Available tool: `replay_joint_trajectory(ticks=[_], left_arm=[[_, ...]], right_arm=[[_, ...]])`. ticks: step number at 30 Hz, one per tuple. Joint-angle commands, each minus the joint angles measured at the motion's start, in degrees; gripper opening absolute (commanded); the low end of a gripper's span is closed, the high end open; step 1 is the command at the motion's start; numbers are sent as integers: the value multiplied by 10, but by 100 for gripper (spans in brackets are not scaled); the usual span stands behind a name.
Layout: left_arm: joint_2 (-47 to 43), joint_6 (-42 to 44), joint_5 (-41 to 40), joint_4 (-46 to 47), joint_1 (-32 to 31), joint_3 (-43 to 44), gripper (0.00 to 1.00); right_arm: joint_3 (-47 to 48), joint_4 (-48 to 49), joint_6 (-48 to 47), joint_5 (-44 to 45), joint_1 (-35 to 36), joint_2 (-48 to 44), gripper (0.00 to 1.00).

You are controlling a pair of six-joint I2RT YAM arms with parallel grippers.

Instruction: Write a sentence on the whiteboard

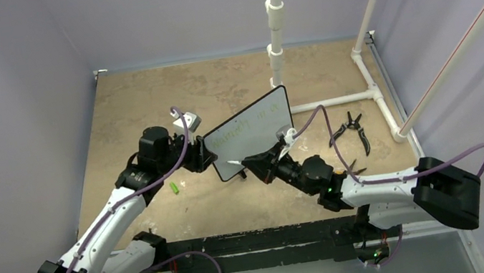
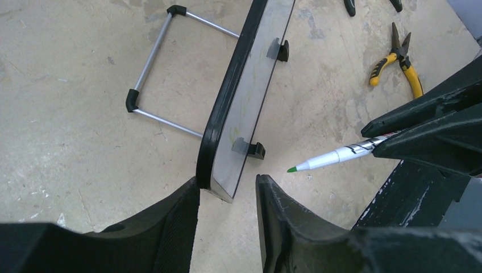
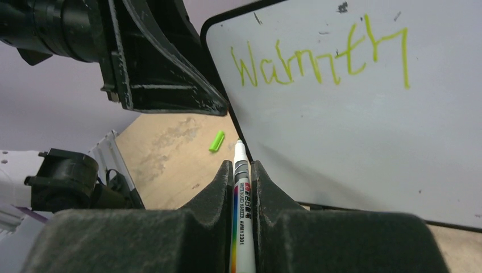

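The writing step is in hand and is looking partly done; the right gripper [image 3: 241,166] is pinching a marker [image 3: 243,190] tight between its two fingers, the uncapped tip sticking out just past the fingertips. The whiteboard [image 3: 352,125] is standing tilted just ahead of those fingers and to their right; the tip is hanging close to its lower left edge but, in the left wrist view, apart from the surface. The sentence [image 3: 318,57] is showing the green word "Warmth" high above the fingertips; in the top view fainter marks are following it, too small to read. The left gripper [image 2: 227,185] is straddling the board's corner; one finger is touching the black frame, while a slit of table [image 2: 85,142] is showing beside the other, so I cannot tell whether it is truly clamping. A green cap [image 3: 216,141] is lying on the table just left of the marker tip. In my judgement the next move is calling for bringing the tip to a bare part of the board beside or under the word, and pressing only lightly, because the board may slide away if the left fingers are not holding it firmly.
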Motion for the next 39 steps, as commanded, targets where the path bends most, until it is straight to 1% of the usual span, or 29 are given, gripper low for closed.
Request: replay_joint_trajectory(ticks=[1, 4, 7, 16, 23, 30, 39], left_arm=[[17, 6, 15, 14, 2, 14, 36], [22, 6, 14, 15, 2, 16, 27], [24, 6, 13, 15, 2, 17, 23], [32, 9, 12, 14, 2, 17, 13], [31, 11, 12, 13, 3, 17, 5], [30, 10, 11, 13, 2, 17, 0], [29, 11, 11, 13, 2, 17, 0]], right_arm=[[46, 35, -36, 45, 18, 34, 0], [70, 29, -48, 60, 26, 63, 0], [85, 31, -54, 70, 32, 88, 0], [107, 19, -61, 98, 39, 120, 0], [114, -14, -56, 122, 38, 136, 0], [91, -43, -29, 130, 41, 132, 0], [76, -52, -8, 132, 46, 138, 0]])
